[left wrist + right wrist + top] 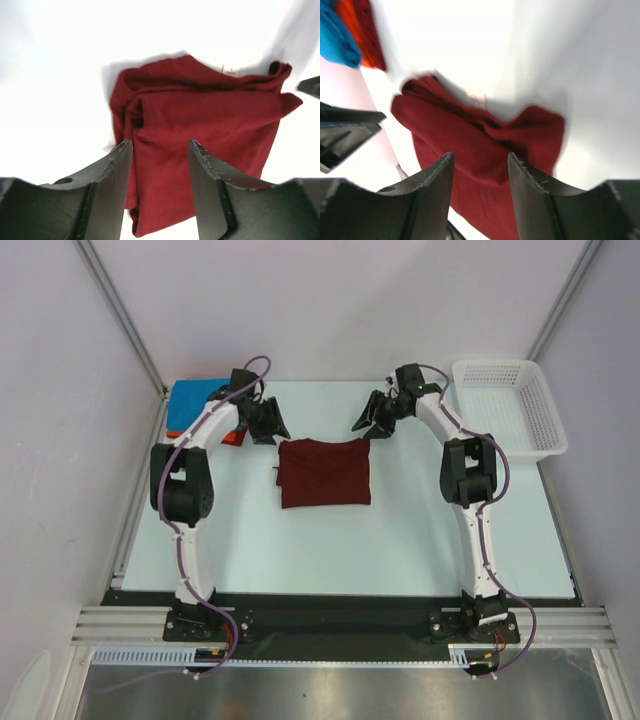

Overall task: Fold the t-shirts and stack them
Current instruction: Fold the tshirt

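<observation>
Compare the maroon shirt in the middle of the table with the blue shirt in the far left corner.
Colour: the maroon shirt is dark red, the blue shirt bright blue.
Place: the maroon shirt lies alone in the middle of the table, while the blue shirt sits at the far left corner with an orange-red shirt at its edge.
View: the maroon shirt shows whole, but the blue shirt is partly hidden by the left arm.
Both are plain, unprinted cloth.

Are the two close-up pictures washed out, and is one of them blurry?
Right wrist view: smeared, the maroon shirt has soft streaky edges. Left wrist view: sharp cloth folds, but the table is blown out to white. Top view: evenly lit and crisp.
</observation>
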`<action>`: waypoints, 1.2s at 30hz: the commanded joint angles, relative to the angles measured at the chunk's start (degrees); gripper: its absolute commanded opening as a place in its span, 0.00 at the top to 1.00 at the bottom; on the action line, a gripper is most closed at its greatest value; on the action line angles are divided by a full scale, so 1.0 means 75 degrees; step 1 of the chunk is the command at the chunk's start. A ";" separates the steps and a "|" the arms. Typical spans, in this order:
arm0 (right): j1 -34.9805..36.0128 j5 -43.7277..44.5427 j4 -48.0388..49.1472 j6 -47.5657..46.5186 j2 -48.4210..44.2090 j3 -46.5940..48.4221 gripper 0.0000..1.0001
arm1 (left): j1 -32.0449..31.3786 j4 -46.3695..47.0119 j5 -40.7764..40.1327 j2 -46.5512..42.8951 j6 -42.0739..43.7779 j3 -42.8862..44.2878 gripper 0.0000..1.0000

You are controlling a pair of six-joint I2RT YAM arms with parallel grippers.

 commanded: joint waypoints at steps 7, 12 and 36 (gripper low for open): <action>0.0335 0.1621 -0.1840 -0.1150 -0.0997 0.0660 0.46 | -0.0195 0.0717 0.0753 -0.2068 -0.0046 -0.1192 0.64; 0.0885 0.1949 -0.1806 -0.1269 -0.1656 -0.0548 0.70 | -0.0524 0.0917 0.1142 -0.2163 -0.0292 -0.1862 0.81; 0.0677 0.2127 0.0454 -0.0262 0.0523 0.0752 0.68 | 0.0003 0.1444 0.1552 0.1340 0.0130 0.0772 0.80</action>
